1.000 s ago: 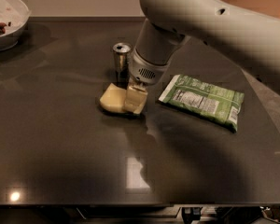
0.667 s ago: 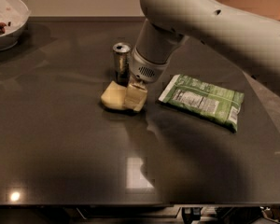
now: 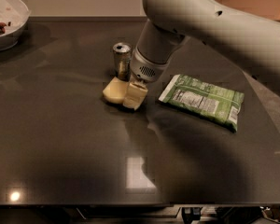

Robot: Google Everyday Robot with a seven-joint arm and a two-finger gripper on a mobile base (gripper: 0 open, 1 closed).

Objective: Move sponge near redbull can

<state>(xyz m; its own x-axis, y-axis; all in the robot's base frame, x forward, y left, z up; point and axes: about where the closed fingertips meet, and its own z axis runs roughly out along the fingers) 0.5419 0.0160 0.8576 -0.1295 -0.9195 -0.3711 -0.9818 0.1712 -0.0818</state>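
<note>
The sponge [image 3: 113, 91], a pale yellow flat slab, lies on the dark table just in front of the redbull can [image 3: 122, 59], close to its base. The can is slim, silver-grey and upright. My gripper [image 3: 132, 96] comes down from the big white arm and sits at the sponge's right edge, right of the can and in contact with the sponge. The arm's wrist hides part of the gripper.
A flat green snack bag [image 3: 203, 100] lies to the right of the gripper. A white bowl [image 3: 7, 29] with some food stands at the back left corner. The table's front edge [image 3: 140, 203] runs along the bottom of the view.
The gripper and the sponge have edged slightly back toward the can. The can and the green bag have not moved.
</note>
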